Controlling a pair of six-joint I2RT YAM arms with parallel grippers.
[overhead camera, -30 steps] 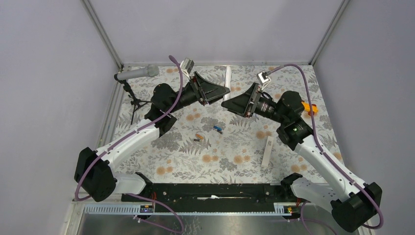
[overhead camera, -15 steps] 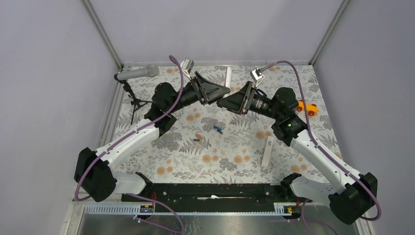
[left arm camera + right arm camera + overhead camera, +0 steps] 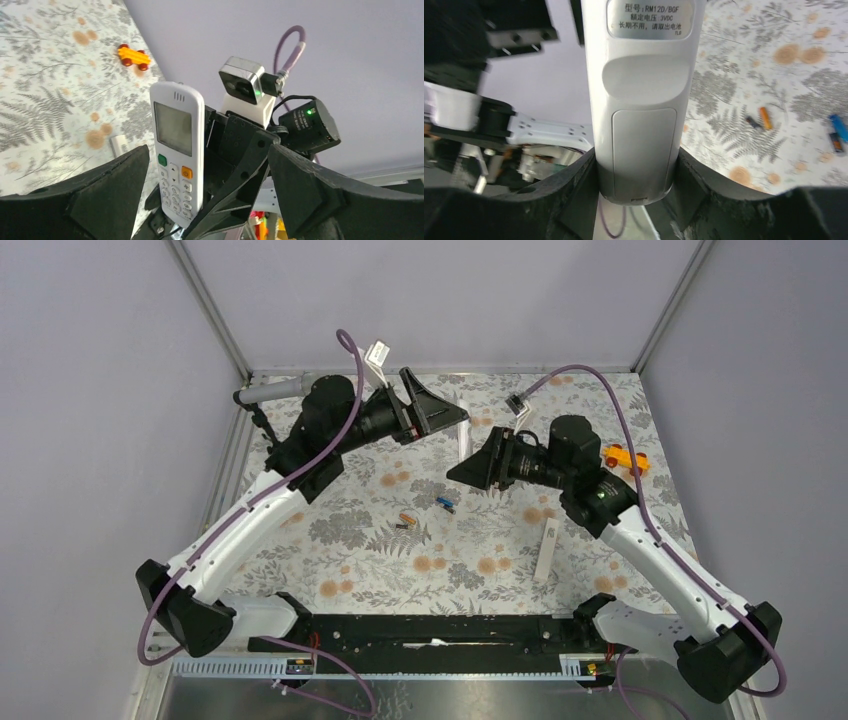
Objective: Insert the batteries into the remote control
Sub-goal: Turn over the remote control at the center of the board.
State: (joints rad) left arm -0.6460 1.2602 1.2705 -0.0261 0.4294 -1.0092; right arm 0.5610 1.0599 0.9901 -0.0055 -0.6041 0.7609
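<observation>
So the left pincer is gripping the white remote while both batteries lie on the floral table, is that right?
Not quite. The right pincer grips the remote control, as the right wrist view shows; the left pincer is open. The orange battery and blue battery do lie on the table.

- The remote control point(image 3: 644, 100) stands lengthwise up the middle, its plain white back to the camera.
- The right gripper point(image 3: 639, 175) clamps its lower end between two black fingers point(image 3: 574, 195).
- A silver label with printed text sits near its top, and a rectangular panel lower down.
- The orange-brown battery point(image 3: 764, 118) and the blue battery point(image 3: 836, 131) lie apart on the floral table cover point(image 3: 774, 50).
</observation>
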